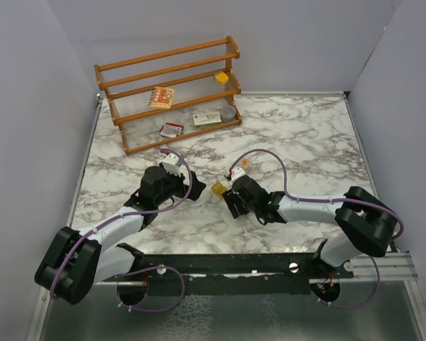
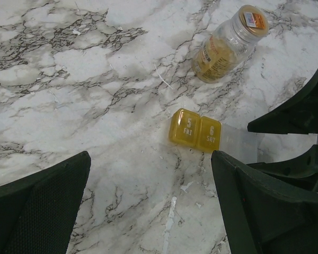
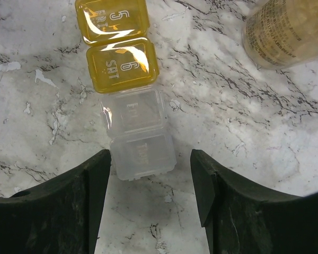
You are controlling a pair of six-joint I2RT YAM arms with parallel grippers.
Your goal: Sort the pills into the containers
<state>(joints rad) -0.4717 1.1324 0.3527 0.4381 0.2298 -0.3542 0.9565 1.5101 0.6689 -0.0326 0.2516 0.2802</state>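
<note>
Your left hand [image 2: 150, 156] hovered over the marble bench [image 2: 69, 79], fingers spread as wide as they go and nothing between them. Just ahead of it lay the pill box [image 2: 195, 130], a short strip of compartments: two with yellow lids marked FRI and SAT, then two clear ones. Your right hand [image 3: 150, 153] stood partly open, its fingers on either side of the strip's clear end without clamping it; whether one finger brushed the strip could not be told. The amber jar [image 2: 228, 45] stood upright near the box, not touching it, its orange cap facing up. At the back of the bench stood a wooden rack [image 1: 170, 92] holding card packets [image 1: 161, 96].
</note>
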